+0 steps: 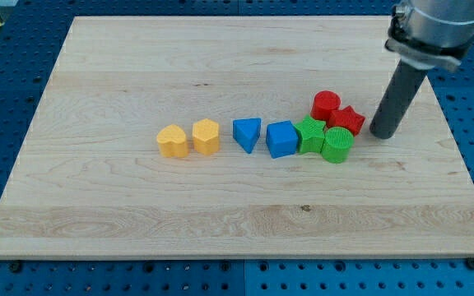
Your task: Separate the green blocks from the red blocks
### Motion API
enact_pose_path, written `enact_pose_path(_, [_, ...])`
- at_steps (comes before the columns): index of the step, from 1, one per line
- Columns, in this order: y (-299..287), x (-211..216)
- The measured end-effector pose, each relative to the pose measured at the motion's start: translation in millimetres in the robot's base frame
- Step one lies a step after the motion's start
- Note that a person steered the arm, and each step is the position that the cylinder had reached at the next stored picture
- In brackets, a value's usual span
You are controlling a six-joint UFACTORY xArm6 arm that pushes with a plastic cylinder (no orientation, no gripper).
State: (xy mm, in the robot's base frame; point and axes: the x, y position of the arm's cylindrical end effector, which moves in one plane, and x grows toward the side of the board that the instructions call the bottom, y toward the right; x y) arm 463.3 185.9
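Observation:
A red cylinder (326, 105) and a red star-shaped block (347, 119) sit right of the board's middle. A green star-shaped block (309, 134) and a green cylinder (336, 144) lie just below them, touching the red ones. My tip (383, 134) rests on the board just right of the red star block and the green cylinder, a small gap away from both.
A blue cube (281, 138) touches the green star block on its left. Further left lie a blue triangle (247, 134), a yellow hexagonal block (206, 136) and a yellow heart-like block (172, 141). The wooden board (138, 214) lies on a blue perforated table.

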Motion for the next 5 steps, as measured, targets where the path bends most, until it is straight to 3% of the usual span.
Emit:
enact_pose_path(2, [-10.4,-3.0])
enact_pose_path(3, [-4.7,17.8])
enact_pose_path(4, [-37.0,24.0])
enact_pose_path(5, [-47.1,4.3])
